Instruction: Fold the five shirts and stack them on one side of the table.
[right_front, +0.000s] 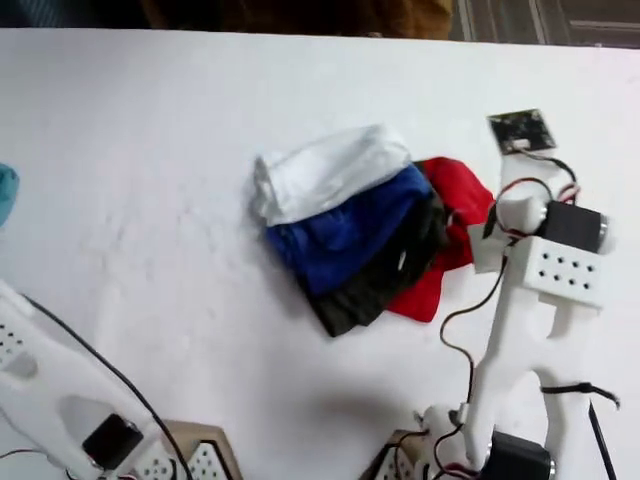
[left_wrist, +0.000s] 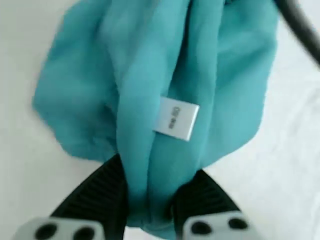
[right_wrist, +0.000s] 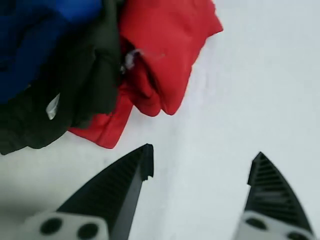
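A pile of shirts lies mid-table in the high view: a white shirt (right_front: 330, 170) on top, then a blue shirt (right_front: 345, 230), a dark shirt (right_front: 385, 275) and a red shirt (right_front: 455, 235) underneath. The right arm (right_front: 530, 300) stands just right of the pile. Its gripper (right_wrist: 200, 167) is open over bare table, close beside the red shirt (right_wrist: 160, 55) and dark shirt (right_wrist: 75, 85). At the table's far left edge a teal shirt (right_front: 6, 190) shows partly. My left gripper (left_wrist: 150, 197) is shut on the bunched teal shirt (left_wrist: 155, 75), whose white label (left_wrist: 176, 119) faces up.
The white table (right_front: 150, 150) has open room left of and behind the pile. The left arm's body (right_front: 60, 390) crosses the front left corner. Arm bases and cables (right_front: 470, 440) sit along the front edge. A small circuit board (right_front: 520, 128) is mounted on the right arm's wrist.
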